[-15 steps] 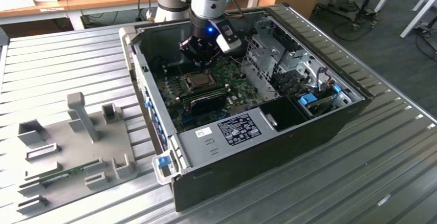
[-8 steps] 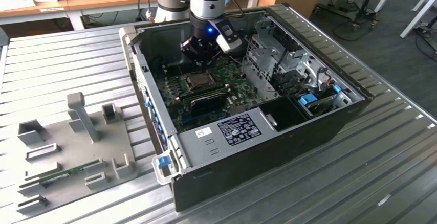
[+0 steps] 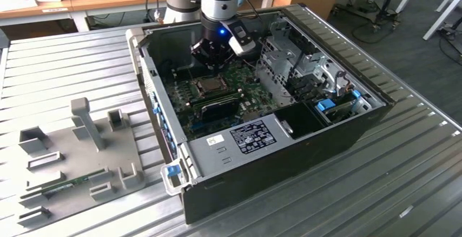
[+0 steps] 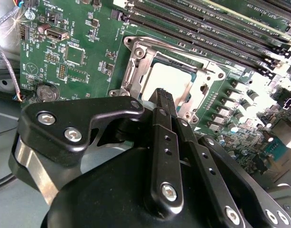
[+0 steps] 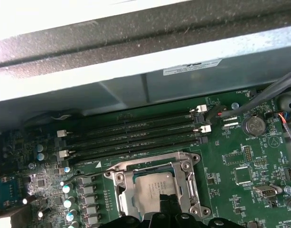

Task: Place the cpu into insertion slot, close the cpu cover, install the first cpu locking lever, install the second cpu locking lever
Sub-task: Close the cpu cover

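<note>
Black gripper [image 4: 162, 95], fingers closed and empty, sits over the dull grey square cpu [image 4: 170, 75]; silvery windowed cpu cover [image 4: 134, 66] looks flat; press squarely, gently.

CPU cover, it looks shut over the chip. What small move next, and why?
Probably ease the claw straight down a touch to seat the cover, which lies flat around the cpu; the claw's shut tip hangs right at its rim.

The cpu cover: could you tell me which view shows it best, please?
First wrist view: the cpu cover shows nearly whole. In the second wrist view the hand hides part; the exterior view shows it small.
</note>
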Robot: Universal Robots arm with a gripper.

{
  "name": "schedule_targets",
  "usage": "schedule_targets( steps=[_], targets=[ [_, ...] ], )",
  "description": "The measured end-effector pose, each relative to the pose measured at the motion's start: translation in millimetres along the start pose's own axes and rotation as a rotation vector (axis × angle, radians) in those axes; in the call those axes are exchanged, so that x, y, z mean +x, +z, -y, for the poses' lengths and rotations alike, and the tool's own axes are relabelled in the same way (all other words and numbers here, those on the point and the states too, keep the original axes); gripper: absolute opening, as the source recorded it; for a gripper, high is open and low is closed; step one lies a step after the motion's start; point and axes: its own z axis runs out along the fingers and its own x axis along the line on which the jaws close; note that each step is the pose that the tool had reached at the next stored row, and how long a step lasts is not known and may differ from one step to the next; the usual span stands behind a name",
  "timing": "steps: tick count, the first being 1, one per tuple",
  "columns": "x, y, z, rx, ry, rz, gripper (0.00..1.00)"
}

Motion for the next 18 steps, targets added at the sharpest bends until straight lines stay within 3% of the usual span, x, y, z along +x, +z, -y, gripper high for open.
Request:
schedule_targets(
  steps=[18],
  targets=[
    [0.7,0.1,0.2,-0.0005,-0.017,-0.0006,0.11]
  ],
)
